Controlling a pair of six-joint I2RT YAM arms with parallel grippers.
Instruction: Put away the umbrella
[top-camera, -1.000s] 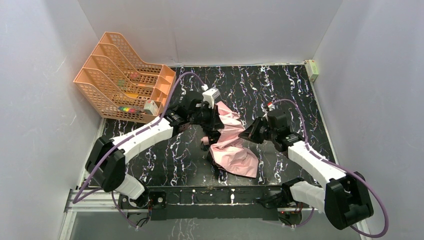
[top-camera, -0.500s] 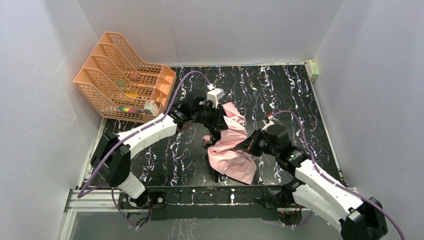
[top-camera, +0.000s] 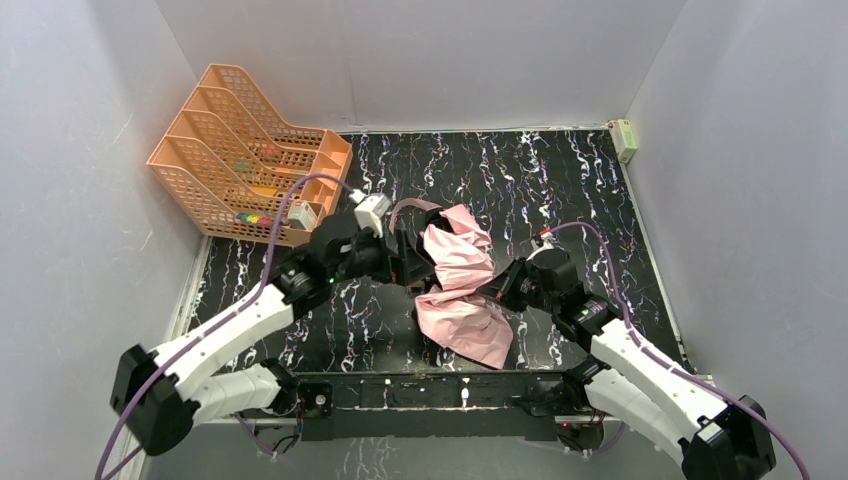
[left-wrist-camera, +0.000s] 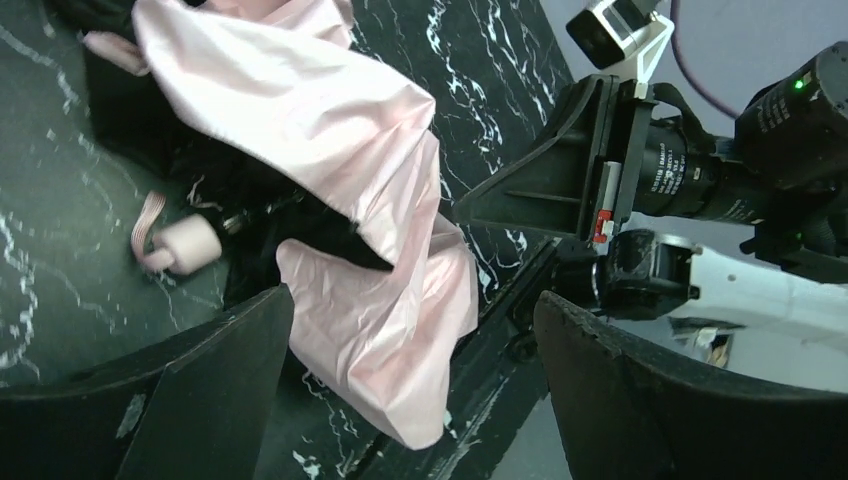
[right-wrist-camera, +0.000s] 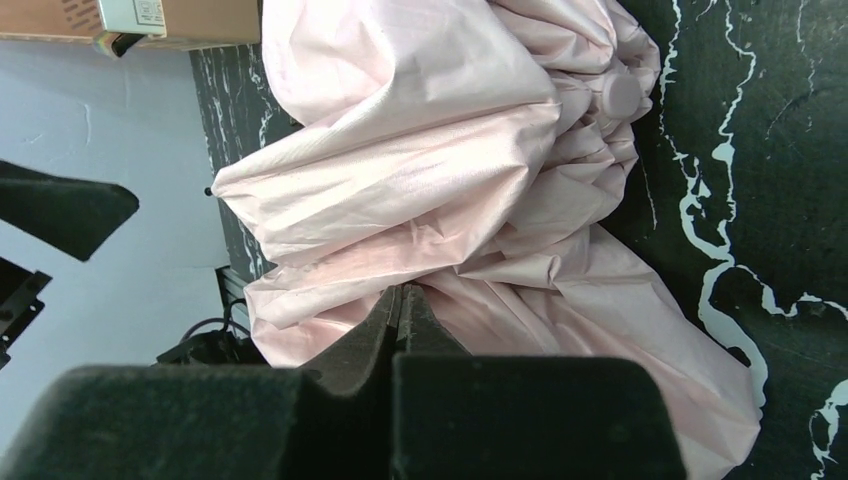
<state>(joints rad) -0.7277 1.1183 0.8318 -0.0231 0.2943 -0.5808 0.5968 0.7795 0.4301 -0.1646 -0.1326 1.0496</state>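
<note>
- The umbrella (top-camera: 462, 290) is lying crumpled on the marbled table (top-camera: 560, 180), between the grippers.
- Left gripper (left-wrist-camera: 412, 305) is gaping wide, holding nothing.
- Right gripper (right-wrist-camera: 400, 295) is sitting closed at the pink fabric (right-wrist-camera: 420, 150); any tug is probably risking a slip off such thin cloth.

This was a robotics lab test cell. Plain pale walls (top-camera: 420, 60) boxed in a black marble-patterned surface (top-camera: 560, 170) on the left, far and right sides. Two white-and-black arms, the left arm (top-camera: 250, 310) and the right arm (top-camera: 640, 355), stood bolted to a dark rail (top-camera: 440, 388) at the near edge, trailing purple cables (left-wrist-camera: 677, 40). A small camera (left-wrist-camera: 615, 25) sat behind the right hand (left-wrist-camera: 470, 205).
</note>
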